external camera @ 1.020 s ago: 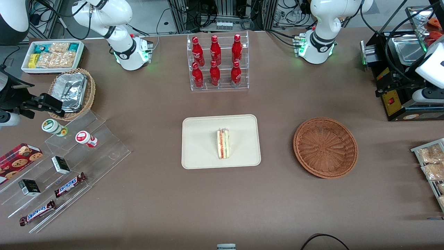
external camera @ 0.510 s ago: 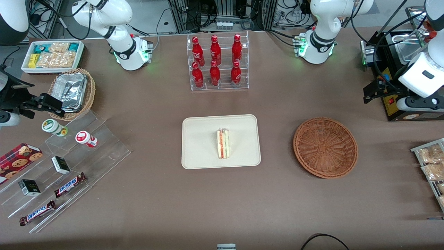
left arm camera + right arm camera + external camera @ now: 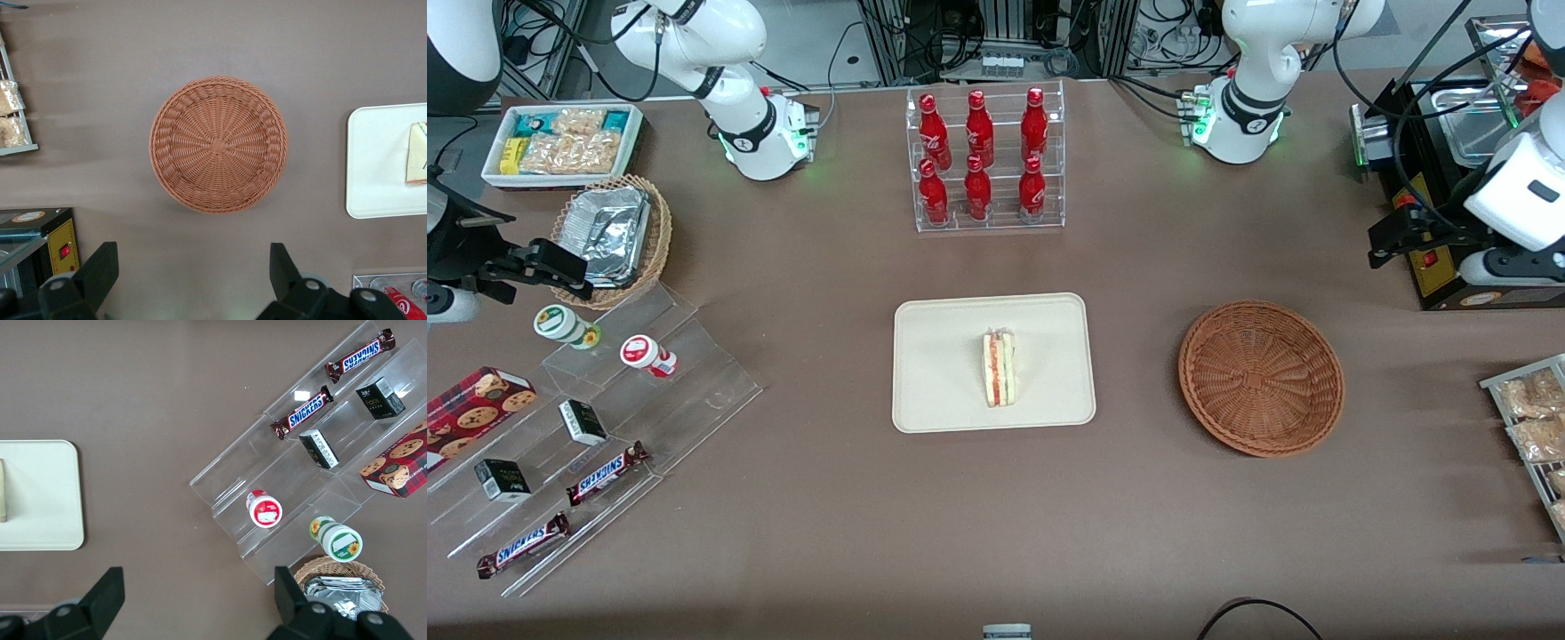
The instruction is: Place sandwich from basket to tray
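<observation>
High front view; downward wrist views.

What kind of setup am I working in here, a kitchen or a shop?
Likely a lab mock-up of a snack shop: red bottles in a clear rack, Snickers bars on acrylic steps, sandwich on the tray. The gripper hangs open above the empty basket.

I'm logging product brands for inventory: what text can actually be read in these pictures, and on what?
"SNICKERS": two candy bars on the clear stepped display.
Red bottles: white script, too small to read.
Cookie box, small dark boxes, round-lidded cups: print unreadable.
The pincer, open, high above the basket, carries no text.
</observation>
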Robot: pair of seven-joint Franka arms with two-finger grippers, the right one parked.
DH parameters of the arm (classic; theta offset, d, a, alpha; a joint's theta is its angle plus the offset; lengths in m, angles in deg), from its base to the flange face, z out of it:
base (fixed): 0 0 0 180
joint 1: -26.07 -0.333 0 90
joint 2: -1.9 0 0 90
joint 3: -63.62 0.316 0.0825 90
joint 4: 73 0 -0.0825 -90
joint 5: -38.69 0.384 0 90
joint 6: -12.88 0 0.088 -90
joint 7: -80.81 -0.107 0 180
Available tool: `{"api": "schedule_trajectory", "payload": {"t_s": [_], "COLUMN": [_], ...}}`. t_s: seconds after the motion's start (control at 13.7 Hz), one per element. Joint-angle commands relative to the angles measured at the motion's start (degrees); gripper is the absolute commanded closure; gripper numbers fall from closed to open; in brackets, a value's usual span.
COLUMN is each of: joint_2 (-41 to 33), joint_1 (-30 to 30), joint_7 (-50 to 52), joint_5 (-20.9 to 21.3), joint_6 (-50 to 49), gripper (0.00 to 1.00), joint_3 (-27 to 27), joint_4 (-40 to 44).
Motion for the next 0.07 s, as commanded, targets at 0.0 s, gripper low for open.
{"api": "schedule_trajectory", "payload": {"t_s": [0.0], "joint_2": [-0.08], "joint_1": [0.35], "joint_7": [1.05], "joint_5": [0.53], "joint_6": [-0.71], "gripper": [0.00], "joint_3": [1.02], "joint_4": [1.17]}}
